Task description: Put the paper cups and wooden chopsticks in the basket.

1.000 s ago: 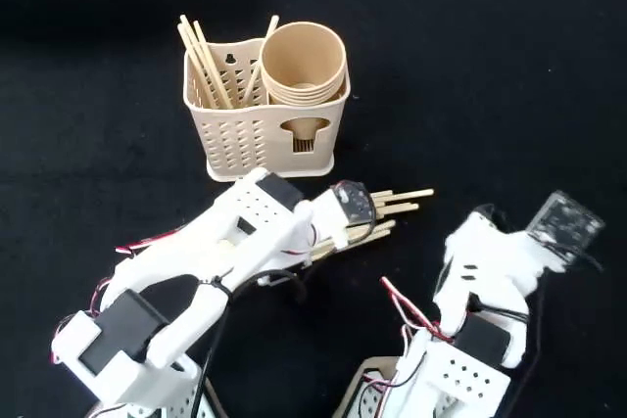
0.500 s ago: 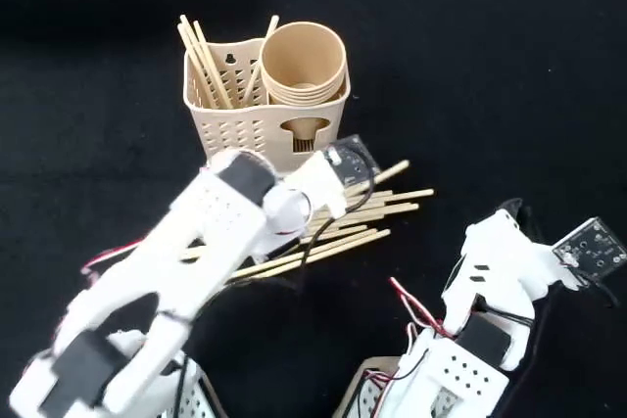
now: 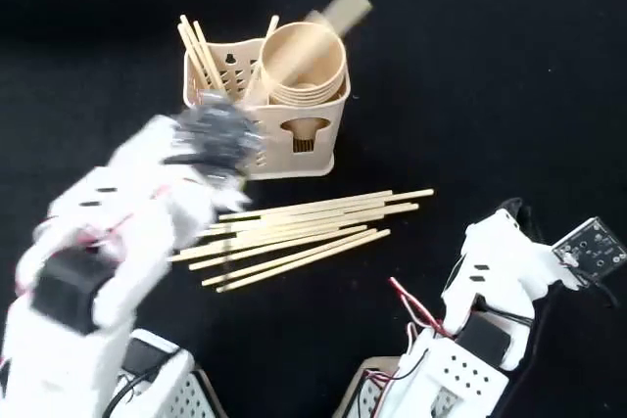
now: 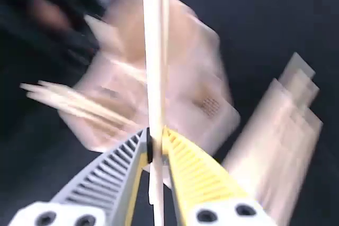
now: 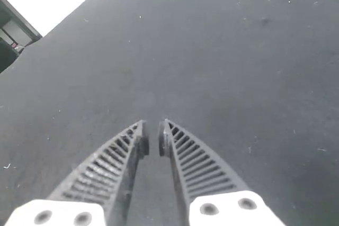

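Note:
The beige perforated basket (image 3: pixel 257 129) stands at the back of the black table, with stacked paper cups (image 3: pixel 306 66) in one side and a few chopsticks (image 3: pixel 201 61) upright in the other. My left gripper (image 4: pixel 155 140) is shut on two wooden chopsticks (image 4: pixel 156 62), held up in front of the basket. In the high view those chopsticks slant over the cups. Several loose chopsticks (image 3: pixel 304 227) lie in a pile on the table in front of the basket. My right gripper (image 5: pixel 151 137) is slightly open and empty, low over bare table at the front right.
The right arm (image 3: pixel 500 266) sits folded at the front right, with red wires showing at its base. The black cloth (image 3: pixel 490 95) lies bare to the right of the basket.
The left arm rose from the chopstick pile with two chopsticks and swung them up toward the basket. The right arm shifted slightly, then kept still.

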You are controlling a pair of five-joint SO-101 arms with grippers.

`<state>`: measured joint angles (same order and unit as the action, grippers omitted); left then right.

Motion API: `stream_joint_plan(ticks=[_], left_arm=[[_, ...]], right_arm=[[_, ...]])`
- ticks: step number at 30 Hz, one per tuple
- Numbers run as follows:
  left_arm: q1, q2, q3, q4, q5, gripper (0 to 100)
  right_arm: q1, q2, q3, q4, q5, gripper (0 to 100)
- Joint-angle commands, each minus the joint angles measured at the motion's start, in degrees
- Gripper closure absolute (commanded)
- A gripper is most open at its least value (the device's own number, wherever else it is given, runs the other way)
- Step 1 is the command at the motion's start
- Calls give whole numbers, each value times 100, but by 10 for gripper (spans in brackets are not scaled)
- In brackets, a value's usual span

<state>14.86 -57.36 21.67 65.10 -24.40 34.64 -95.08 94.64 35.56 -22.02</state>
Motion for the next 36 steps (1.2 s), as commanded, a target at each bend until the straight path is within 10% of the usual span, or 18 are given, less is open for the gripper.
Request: stream_joint_plan(ticks=[1, 7, 14, 36], left_arm=[[-866, -202, 321, -1855, 835, 970], [-1182, -193, 1833, -4563, 2567, 970], [-1182, 185, 3081, -7121, 2725, 970], [-892, 1635, 3380, -7262, 2760, 882]], right_arm=[[-246, -66, -13, -141, -35, 935], [-299, -66, -4, -132, -35, 935], [-299, -66, -4, -132, -35, 935], [-299, -66, -13, -132, -35, 935]])
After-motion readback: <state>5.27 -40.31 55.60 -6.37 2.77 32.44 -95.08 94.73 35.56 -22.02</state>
